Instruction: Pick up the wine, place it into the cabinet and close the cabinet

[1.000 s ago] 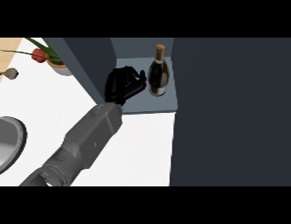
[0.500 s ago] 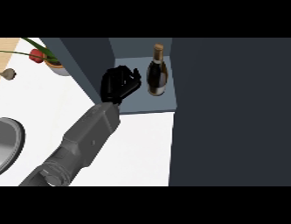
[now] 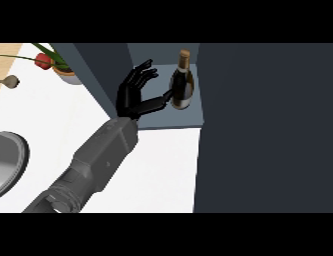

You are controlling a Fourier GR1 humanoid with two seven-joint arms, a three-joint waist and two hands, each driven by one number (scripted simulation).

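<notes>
Wine (image 3: 181, 80) stood upright on the cabinet (image 3: 170, 121) shelf, just right of the left hand (image 3: 135, 92). Since a second earlier, that hand had opened beside it, fingers spread; it looked ready to grasp, with closing left.

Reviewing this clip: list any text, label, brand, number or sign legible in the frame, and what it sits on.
None can be read. The wine bottle standing in the open cabinet shows a pale patch on its body that may be a label, but no letters can be made out. The left hand, the potted plant and the counter carry no visible markings.
</notes>
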